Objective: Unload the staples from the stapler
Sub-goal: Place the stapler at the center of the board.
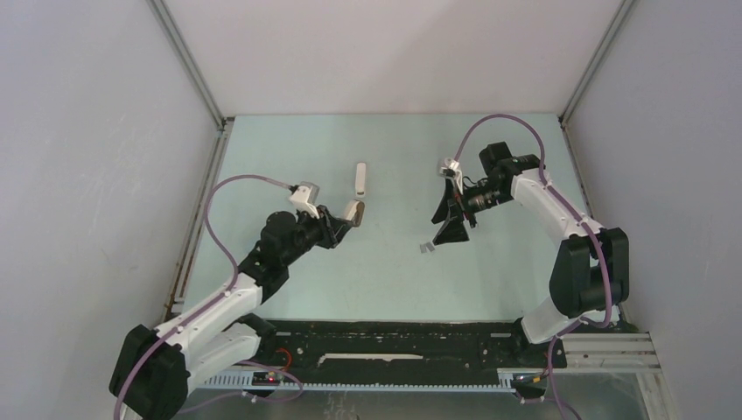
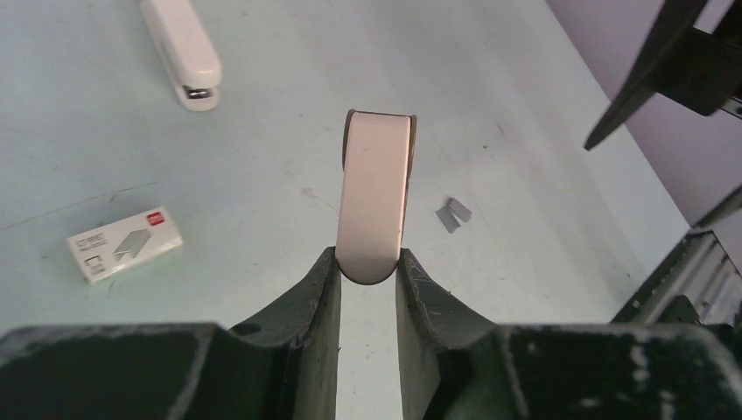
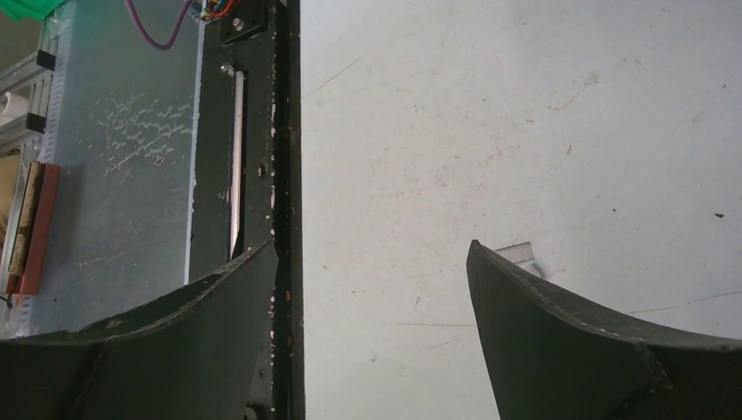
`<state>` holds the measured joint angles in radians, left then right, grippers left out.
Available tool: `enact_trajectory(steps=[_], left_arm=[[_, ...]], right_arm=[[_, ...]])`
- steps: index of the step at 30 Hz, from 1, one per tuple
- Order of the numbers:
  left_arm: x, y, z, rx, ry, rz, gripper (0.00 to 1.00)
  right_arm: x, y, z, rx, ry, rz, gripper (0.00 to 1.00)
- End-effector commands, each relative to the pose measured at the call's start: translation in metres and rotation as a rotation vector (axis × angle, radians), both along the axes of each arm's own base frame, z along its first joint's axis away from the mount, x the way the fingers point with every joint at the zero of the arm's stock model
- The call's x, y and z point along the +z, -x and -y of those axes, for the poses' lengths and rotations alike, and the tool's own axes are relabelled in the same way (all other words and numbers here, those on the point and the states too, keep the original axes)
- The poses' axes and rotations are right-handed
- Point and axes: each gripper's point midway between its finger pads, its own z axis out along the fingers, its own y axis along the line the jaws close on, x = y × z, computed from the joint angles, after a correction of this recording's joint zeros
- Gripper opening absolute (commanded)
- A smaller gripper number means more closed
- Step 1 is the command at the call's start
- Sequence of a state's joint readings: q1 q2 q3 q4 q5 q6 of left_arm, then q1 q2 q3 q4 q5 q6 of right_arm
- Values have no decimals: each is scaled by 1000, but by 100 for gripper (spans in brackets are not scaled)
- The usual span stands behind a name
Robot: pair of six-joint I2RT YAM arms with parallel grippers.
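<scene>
Left wrist view: your left gripper [image 2: 367,262] clamped on rounded end of eraser [image 2: 374,201], held above tabletop [image 2: 262,157] near its middle. Stapler likely light and stiff, with smooth, slippery shell; take hold across flat sides. Staples [image 2: 453,214] lie loose toward right edge, tiny brittle grey strip. Your right gripper [image 3: 372,254] spread wide, holding nothing.

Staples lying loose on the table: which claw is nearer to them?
Right. The right claw hangs open close beside the staples, just to their right. The left claw is well off to their left, shut on the eraser.
</scene>
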<state>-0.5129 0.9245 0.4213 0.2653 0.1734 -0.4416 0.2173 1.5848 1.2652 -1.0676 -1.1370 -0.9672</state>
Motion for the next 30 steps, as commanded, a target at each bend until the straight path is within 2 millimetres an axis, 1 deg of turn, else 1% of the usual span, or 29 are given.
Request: enact_trajectory(steps=[1,20,25,30], left_arm=[[14,-15,-12,63,-7,42,0],[22,-48,-32,167,6,7,0],[21,-59,-38,196,2,-14,0],[15,-69,-46,239,-11,-42,0]], right_arm=[[12,5,1,10,-20,45,89],[13,5,1,12,-23,45,89],[13,5,1,12,-22,45,89],[13,6,1,13,-22,45,89]])
